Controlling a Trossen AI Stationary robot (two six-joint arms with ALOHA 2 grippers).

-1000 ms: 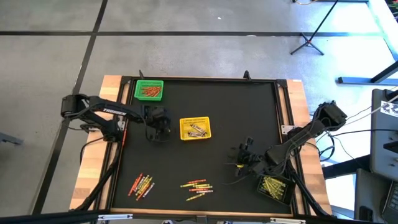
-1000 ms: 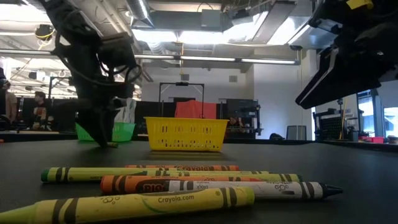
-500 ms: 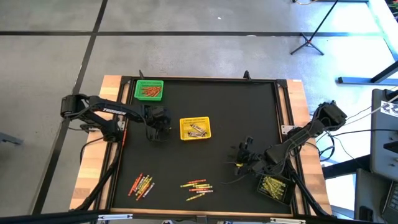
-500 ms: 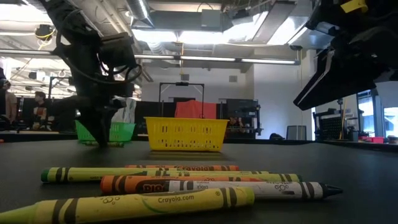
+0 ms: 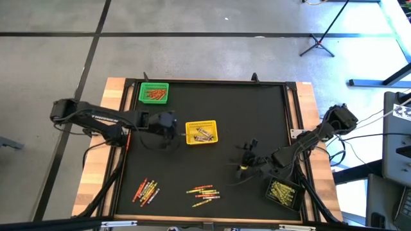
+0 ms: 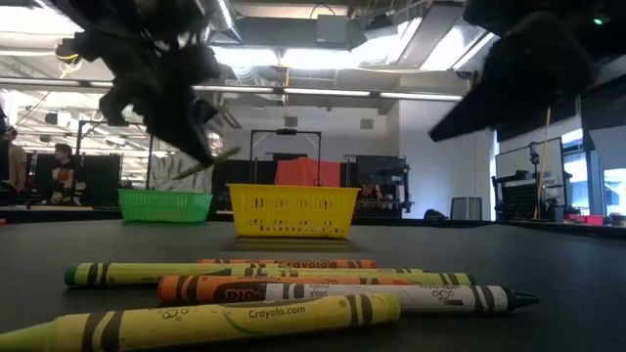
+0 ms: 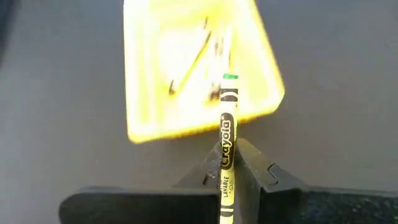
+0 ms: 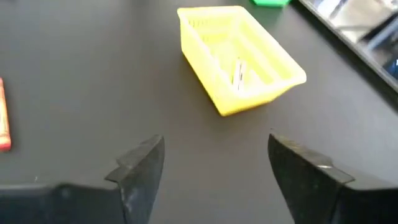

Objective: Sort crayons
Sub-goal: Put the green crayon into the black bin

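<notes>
My left gripper (image 5: 168,123) is just left of the yellow basket (image 5: 201,131), raised off the table and shut on a yellow-green crayon (image 7: 226,127). The crayon's green tip reaches over the basket's near wall. My right gripper (image 8: 214,168) is open and empty above the mat at the right (image 5: 247,160), facing the yellow basket (image 8: 239,59). Loose crayons lie in two groups near the front edge (image 5: 146,190) (image 5: 203,194). The green basket (image 5: 154,93) holds red-orange crayons. The black basket (image 5: 282,192) holds yellow ones. My left gripper pinches the crayon's paper-wrapped shaft (image 7: 225,163) between its two fingers, toward its rear half. The crayon lies along the fingers and sticks out ahead of them. It is lifted clear of the table, with its tip over the yellow basket (image 7: 199,68).
The yellow basket has a few crayons inside. A red crayon (image 8: 3,118) lies at the edge of the right wrist view. The black mat (image 5: 225,109) is bordered by a raised frame and wooden table edges. In the low view, crayons (image 6: 284,288) lie close in front.
My left gripper has risen from the table with the crayon and tipped from pointing down to slanting down toward the right, moving toward the yellow basket. The crayon is now lifted clear. My right gripper has gone a little toward the table's left.
</notes>
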